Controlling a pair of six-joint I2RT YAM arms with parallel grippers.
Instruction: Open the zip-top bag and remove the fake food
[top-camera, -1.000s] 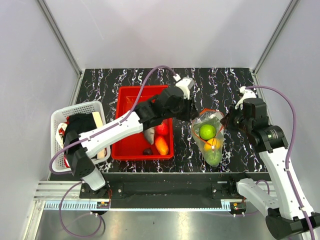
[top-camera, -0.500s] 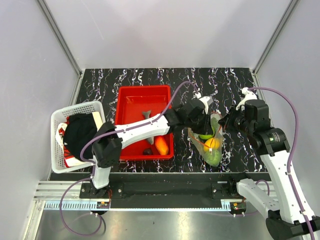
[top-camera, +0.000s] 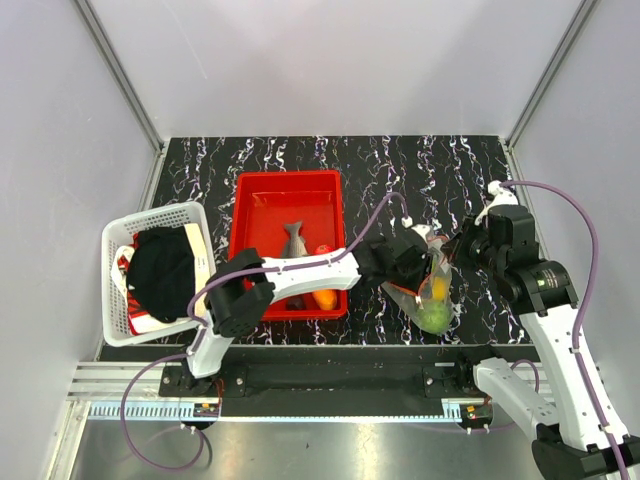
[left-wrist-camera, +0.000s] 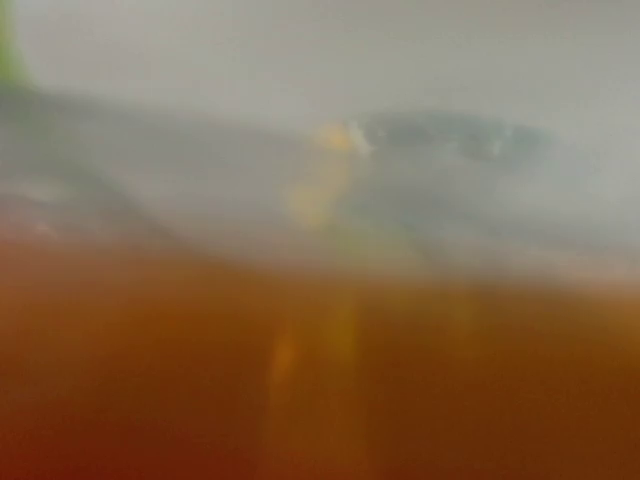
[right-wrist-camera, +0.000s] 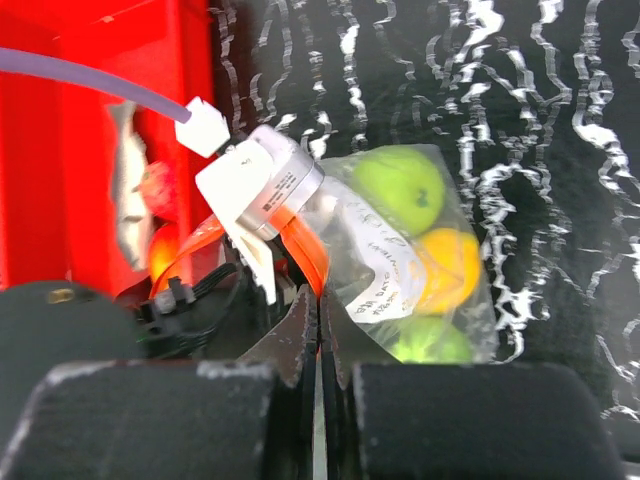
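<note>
A black, white-veined marble-look table carries everything; I take the shallow red plastic tray as my marker. On the tray's left-arm side stands a white slotted plastic basket holding a dark cloth. The left arm crosses the tray's near end, and the left gripper sits at the mouth of the clear crinkly zip-top bag, which lies on the table just beside the tray on its right-arm side. The bag's long axis runs from the mouth at the far end back toward the arm bases, so what it holds lies nearward of both grippers. The left gripper comes in from the tray side and is the closer to the fruit; the right gripper holds the mouth's rim on the side away from the tray. Its jaws are clenched on the film by the red-orange zip strip. The left wrist view is an orange-grey blur, so I cannot tell how the left jaws stand. Inside the glossy film sit smooth green plastic fruits and a yellow plastic fruit. In the tray lie a grey plastic fish, an orange plastic piece and a small red plastic piece.
</note>
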